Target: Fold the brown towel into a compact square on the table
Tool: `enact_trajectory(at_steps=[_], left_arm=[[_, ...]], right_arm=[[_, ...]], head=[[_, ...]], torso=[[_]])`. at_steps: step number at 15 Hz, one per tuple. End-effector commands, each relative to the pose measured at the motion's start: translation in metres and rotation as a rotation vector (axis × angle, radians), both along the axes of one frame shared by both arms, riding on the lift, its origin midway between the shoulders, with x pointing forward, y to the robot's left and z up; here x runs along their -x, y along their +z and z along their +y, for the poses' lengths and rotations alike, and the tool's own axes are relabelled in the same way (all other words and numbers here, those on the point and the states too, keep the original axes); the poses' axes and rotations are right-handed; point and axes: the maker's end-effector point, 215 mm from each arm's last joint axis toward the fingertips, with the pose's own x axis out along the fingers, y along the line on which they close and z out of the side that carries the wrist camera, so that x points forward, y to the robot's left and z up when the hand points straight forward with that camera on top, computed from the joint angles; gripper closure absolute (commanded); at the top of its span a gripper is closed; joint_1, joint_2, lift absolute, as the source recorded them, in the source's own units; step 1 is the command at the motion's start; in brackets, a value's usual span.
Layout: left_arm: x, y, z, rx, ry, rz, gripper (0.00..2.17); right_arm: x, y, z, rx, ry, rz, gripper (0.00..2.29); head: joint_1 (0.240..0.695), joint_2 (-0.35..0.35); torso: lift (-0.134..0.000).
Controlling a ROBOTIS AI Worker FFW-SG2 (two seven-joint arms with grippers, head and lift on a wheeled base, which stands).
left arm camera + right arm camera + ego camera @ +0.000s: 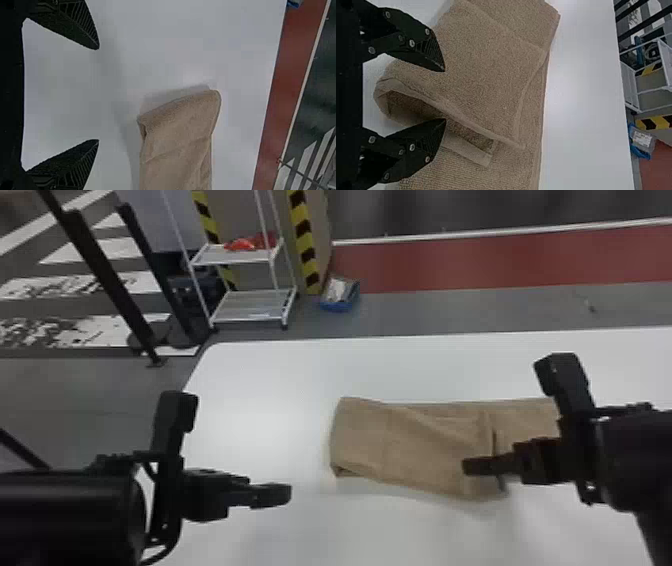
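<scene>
Handling the towel (425, 445): it looks light, soft and floppy, with a nap that should grip rather than slip; nothing fragile, though loose layers may slide apart if only the top one is pinched.
Towel's place: on the white table (260, 390), at 4 o'clock from the head view's centre, a long folded strip running 9 to 3 o'clock.
Where to hold: the folded end (350, 437) at the strip's 9 o'clock, taking all layers together; the raised hem (470, 122) by the right gripper could also be pinched.
Right gripper (444, 95): fingers apart over the towel, at 4 o'clock; no pinch seen.
Left gripper (98, 94): fingers spread wide, nothing between them, at 7 o'clock, apart from the towel.
Cart (252, 302): at 11 o'clock, a red item (250, 243) on its upper shelf.
Blue bin (337, 308): on the floor at 12 o'clock, holding something pale, too unclear to name.
</scene>
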Motion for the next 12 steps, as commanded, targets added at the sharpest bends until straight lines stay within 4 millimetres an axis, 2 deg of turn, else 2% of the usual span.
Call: enact_trajectory(at_steps=[1,4,5,6,10,12], left_arm=[[-0.001,-0.002,0.001,0.0,0.0,0.002,0.05],[-0.003,-0.004,0.002,-0.003,-0.002,0.0,0.05],[-0.005,-0.004,0.002,-0.005,-0.002,-0.003,0.05],[-0.006,-0.004,0.003,-0.006,-0.001,-0.006,0.06],[-0.008,-0.006,0.005,-0.007,0.001,-0.003,0.07],[-0.009,-0.007,0.006,-0.008,0.002,-0.001,0.07]], right_arm=[[-0.001,0.002,0.003,-0.003,0.007,-0.008,0.55],[-0.002,0.002,0.005,-0.005,0.012,-0.013,1.03],[-0.002,0.002,0.004,-0.005,0.011,-0.012,1.26],[0.0,0.001,0.003,-0.005,0.008,-0.01,1.36],[0.014,0.006,0.003,-0.027,0.003,-0.025,1.36],[0.023,0.002,0.001,-0.039,-0.001,-0.017,1.36]], head=[[0.695,0.205],[0.695,0.209],[0.695,0.209],[0.695,0.21],[0.695,0.213],[0.695,0.217]], torso=[[-0.125],[-0.125],[-0.125],[-0.125],[-0.125],[-0.125]])
